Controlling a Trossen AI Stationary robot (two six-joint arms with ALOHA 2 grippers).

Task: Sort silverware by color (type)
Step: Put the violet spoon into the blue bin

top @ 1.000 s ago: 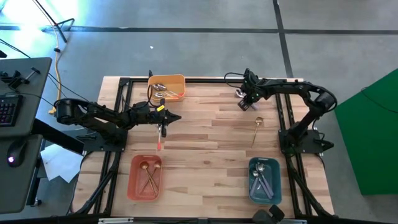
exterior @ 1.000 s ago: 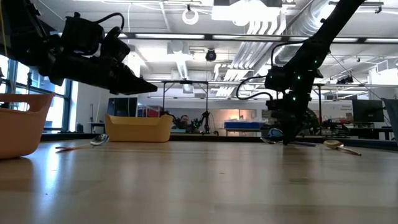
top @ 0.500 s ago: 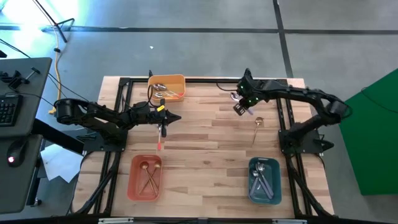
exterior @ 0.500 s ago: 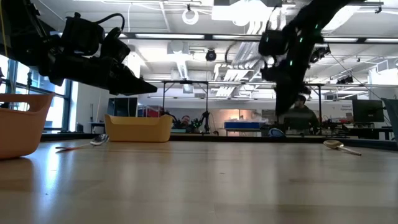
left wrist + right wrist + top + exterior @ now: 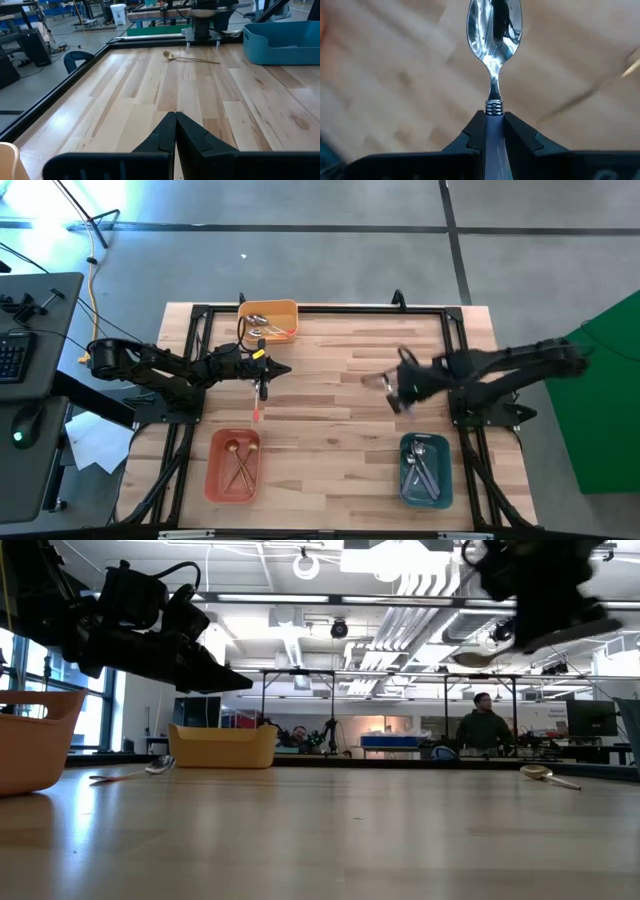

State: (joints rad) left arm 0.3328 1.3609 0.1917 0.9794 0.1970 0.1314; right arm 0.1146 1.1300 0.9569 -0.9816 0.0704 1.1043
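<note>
The right gripper (image 5: 492,131) is clenched on the blue-purple handle of a spoon (image 5: 494,30), whose silver bowl sticks out in front of the jaws, above the light wooden table (image 5: 330,430). The left gripper (image 5: 175,131) has its fingers pressed together and holds nothing; a gold spoon (image 5: 187,58) lies far ahead of it, near a teal bin (image 5: 285,40). Behind the table a person (image 5: 484,726) stands in the lit workshop.

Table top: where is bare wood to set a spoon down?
The middle of the table is bare, between the red bin and the teal bin. Crowded: by the orange bin, where the left hand hangs over a red-handled spoon.
</note>
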